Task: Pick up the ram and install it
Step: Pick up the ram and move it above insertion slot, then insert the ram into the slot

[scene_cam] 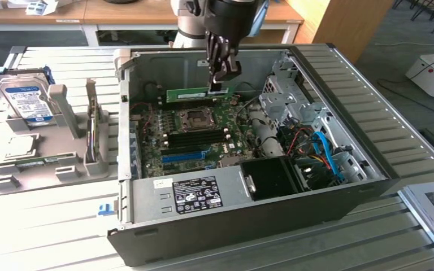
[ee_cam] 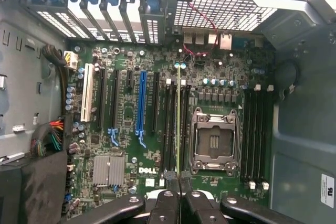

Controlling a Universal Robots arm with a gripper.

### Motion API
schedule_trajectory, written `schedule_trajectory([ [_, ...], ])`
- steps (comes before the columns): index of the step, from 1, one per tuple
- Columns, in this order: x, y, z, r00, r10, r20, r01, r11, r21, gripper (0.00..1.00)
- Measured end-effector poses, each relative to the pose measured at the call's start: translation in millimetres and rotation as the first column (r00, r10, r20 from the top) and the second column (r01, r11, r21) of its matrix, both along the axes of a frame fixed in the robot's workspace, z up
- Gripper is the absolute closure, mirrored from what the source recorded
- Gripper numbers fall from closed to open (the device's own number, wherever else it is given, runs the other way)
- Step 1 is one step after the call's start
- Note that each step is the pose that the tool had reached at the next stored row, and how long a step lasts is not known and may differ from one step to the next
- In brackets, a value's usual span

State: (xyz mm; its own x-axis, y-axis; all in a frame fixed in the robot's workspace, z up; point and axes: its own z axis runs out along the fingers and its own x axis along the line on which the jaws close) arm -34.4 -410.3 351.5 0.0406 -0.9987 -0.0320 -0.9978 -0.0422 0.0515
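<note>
Ram point(scene_cam: 194, 94) is held by the fingers point(scene_cam: 223, 69) inside the open computer case point(scene_cam: 368, 169), raised in the air above the motherboard point(scene_cam: 151, 148) and apart from it. In the exterior view the green stick is carried with its long edge level, and it is gripped from above toward its end on the exterior view's right. The fingers are closed almost fully, pinched onto the thin board from both faces.

In the wrist view the ram point(ee_cam: 178, 124) is seen edge-on as a narrow pale green line running away from the fingers point(ee_cam: 164, 209). It is lined up lengthwise with the black memory slots point(ee_cam: 169, 124), just beside the processor socket point(ee_cam: 214, 142). A second group of black memory slots point(ee_cam: 257, 135) is seen on the far side of that socket. The blue slot point(ee_cam: 140, 103) is found well apart from the ram, among the longer card slots.

In the exterior view the processor socket point(scene_cam: 196, 117) and the blue slot point(scene_cam: 183, 156) are seen below the held stick, and the power supply point(scene_cam: 190, 195) is set at the near end of the case. On the tabletop point(scene_cam: 51, 237), at the exterior view's left, a hard drive point(scene_cam: 27, 101) is stood upright in a grey holder point(scene_cam: 51, 164).
</note>
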Motion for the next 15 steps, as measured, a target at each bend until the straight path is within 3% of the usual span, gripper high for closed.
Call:
schedule_trajectory([
  [15, 0.6, 0.0, -0.1, 0.9999, -0.017, 0.0, 0.017, 0.9999, 0.0001, 0.89],
])
